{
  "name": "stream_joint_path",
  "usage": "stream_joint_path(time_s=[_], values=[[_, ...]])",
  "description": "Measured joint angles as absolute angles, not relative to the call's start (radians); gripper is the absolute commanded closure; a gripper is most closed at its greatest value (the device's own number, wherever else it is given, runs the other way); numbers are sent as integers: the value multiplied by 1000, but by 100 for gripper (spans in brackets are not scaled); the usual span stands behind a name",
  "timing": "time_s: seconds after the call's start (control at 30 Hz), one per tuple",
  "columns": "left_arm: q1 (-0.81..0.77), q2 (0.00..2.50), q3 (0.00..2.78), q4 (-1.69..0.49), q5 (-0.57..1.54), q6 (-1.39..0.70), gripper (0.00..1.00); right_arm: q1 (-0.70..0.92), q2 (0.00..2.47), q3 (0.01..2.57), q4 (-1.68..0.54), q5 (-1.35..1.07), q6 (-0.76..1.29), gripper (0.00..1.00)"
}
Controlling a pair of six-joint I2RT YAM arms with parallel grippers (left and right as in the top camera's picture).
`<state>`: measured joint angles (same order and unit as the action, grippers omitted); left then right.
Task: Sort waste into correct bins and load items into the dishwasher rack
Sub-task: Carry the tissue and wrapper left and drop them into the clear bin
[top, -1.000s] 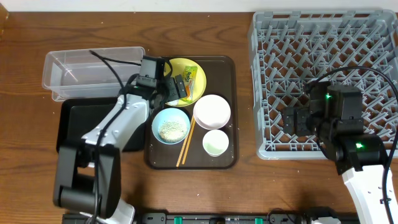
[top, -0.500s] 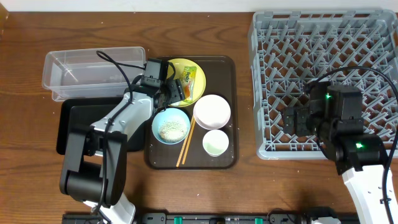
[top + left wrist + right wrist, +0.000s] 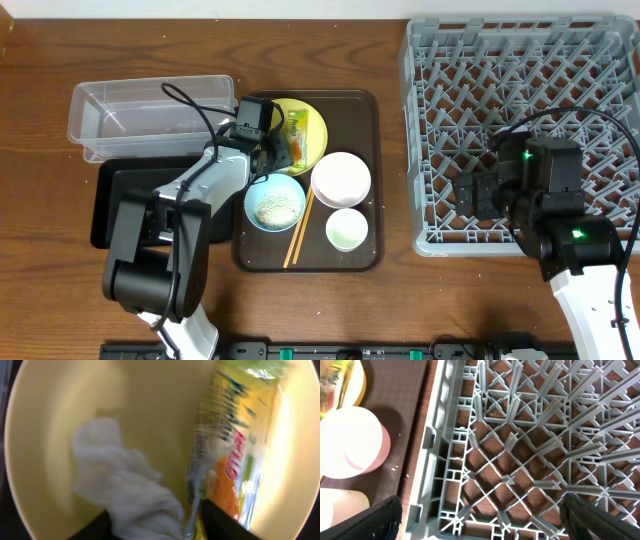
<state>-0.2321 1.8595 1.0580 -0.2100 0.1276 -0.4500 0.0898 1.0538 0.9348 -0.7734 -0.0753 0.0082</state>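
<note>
**Left wrist: claw closing over waste on plate**

Left claw [image 3: 155, 519] is closing, fingers apart. The crumpled white scrap [image 3: 125, 485] and the edge of the snack wrapper [image 3: 235, 445] lie between them on the yellow plate [image 3: 65, 410], wrapper at the scrap's 3 o'clock. Overhead, the plate sits at 12 o'clock on the brown tray [image 3: 365, 120]. The clear tub [image 3: 150, 115] and black tray [image 3: 115, 200] are at its 9 o'clock on the desk [image 3: 400, 300]. Right claw [image 3: 480, 520] is released, above the grey rack [image 3: 450, 460] at its 8 o'clock side.
</note>
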Motion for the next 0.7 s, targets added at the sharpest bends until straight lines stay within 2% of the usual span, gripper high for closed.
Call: stream_joint_path(time_s=[0.2, 0.27, 0.7], values=[[-232, 1856, 1058, -209, 128, -456, 81, 90, 1054, 935, -774, -75, 8, 1], [-232, 1847, 1058, -208, 128, -456, 94, 90, 1054, 935, -774, -75, 8, 1], [-228, 1607, 1058, -227, 111, -440, 94, 90, 1054, 935, -781, -75, 8, 1]])
